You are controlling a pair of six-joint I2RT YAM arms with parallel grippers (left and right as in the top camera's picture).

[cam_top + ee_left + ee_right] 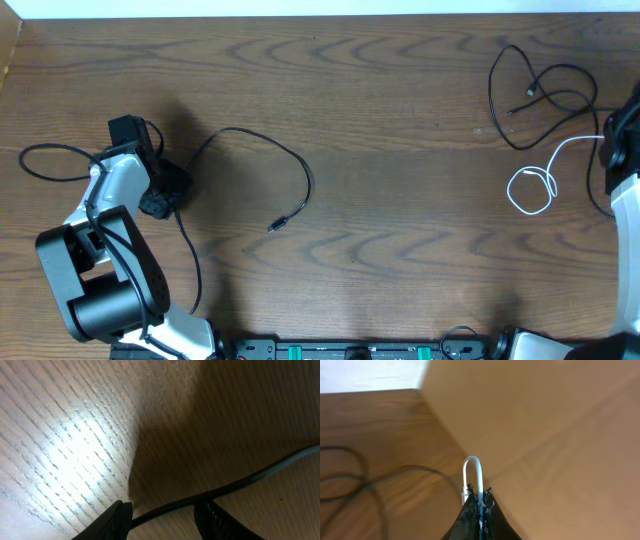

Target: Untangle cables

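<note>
A long black cable (250, 133) lies across the left half of the table, its plug end (276, 226) toward the middle. My left gripper (160, 197) is low over it. In the left wrist view the black cable (240, 481) runs across the wide gap between the fingers of that gripper (164, 507), which is open. Another black cable (545, 90) lies in loose loops at the far right. A white cable (530, 190) curls below it and leads to my right gripper (607, 140). That gripper (480, 492) is shut on the white cable (471, 462).
The wooden table's far edge (320, 18) runs along the top of the overhead view. A thin dark wire (192, 262) trails from the left arm toward the front edge. A tan surface (560, 435) fills the right of the right wrist view.
</note>
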